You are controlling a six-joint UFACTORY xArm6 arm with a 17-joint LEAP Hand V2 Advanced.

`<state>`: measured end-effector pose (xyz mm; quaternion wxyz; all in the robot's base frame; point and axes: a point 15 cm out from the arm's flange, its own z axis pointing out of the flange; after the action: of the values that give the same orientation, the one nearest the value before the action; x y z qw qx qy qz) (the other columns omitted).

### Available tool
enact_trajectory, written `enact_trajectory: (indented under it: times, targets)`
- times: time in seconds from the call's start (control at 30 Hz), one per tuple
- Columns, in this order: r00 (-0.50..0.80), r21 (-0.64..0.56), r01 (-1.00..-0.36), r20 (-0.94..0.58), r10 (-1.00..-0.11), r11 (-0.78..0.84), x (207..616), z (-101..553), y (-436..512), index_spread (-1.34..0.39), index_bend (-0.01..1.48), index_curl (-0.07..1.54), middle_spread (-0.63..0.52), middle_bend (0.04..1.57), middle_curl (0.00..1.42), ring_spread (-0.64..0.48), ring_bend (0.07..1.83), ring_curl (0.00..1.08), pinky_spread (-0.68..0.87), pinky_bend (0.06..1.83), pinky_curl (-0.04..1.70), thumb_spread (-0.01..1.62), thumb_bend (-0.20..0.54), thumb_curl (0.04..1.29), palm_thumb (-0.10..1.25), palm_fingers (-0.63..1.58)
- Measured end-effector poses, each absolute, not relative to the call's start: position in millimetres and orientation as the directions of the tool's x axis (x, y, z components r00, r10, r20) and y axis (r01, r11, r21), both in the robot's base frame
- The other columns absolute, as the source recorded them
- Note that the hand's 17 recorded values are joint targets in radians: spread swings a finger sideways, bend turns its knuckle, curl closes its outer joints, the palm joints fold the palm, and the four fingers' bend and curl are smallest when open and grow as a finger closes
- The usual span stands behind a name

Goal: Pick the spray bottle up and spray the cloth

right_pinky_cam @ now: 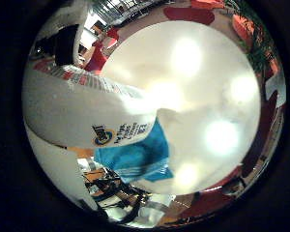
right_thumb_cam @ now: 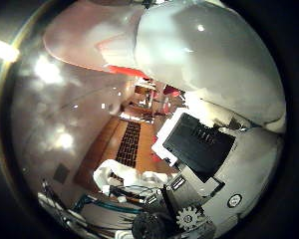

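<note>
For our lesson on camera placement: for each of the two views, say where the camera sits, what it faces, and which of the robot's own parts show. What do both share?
Little finger side palm view: on the palm, facing the white spray bottle, close, with the blue cloth beside it and the white table beyond.
Thumb side palm view: on the palm, facing the hand, its white and black parts beside the bottle.
Shared: the bottle, close to the palm.

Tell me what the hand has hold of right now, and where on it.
The spray bottle fills the view against the palm; the hand seems closed round its white body, though finger contact isn't clearly visible.
</note>
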<state>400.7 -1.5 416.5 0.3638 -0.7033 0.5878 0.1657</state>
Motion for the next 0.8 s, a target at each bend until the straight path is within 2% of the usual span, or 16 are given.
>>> enact_trajectory:
  times: [0.2, 0.4, 0.6, 0.8]
  targets:
    - [0.269, -0.245, -0.956, -0.502, -0.822, -0.164, 376, 447, -17, -0.22, 1.13, 0.88, -0.11, 1.43, 0.73, -0.21, 1.37, 0.80, -0.16, 1.03, 1.44, 0.79, -0.018, 0.80, 1.07, 1.09]
    - [0.353, -0.108, -0.936, -0.316, -0.881, -0.336, 351, 442, -16, -0.23, 1.12, 0.89, -0.11, 1.43, 0.73, -0.21, 1.36, 0.81, -0.15, 1.02, 1.49, 0.79, -0.018, 0.81, 1.06, 1.10]
    - [0.431, -0.001, -0.901, -0.133, -0.893, -0.435, 335, 440, -18, -0.23, 1.12, 0.89, -0.11, 1.43, 0.73, -0.21, 1.36, 0.82, -0.15, 1.01, 1.51, 0.79, -0.017, 0.82, 1.05, 1.10]
    - [0.497, 0.112, -0.863, 0.013, -0.868, -0.493, 327, 432, -5, -0.23, 1.11, 0.89, -0.11, 1.43, 0.73, -0.21, 1.35, 0.82, -0.15, 1.00, 1.52, 0.81, -0.016, 0.83, 1.04, 1.11]
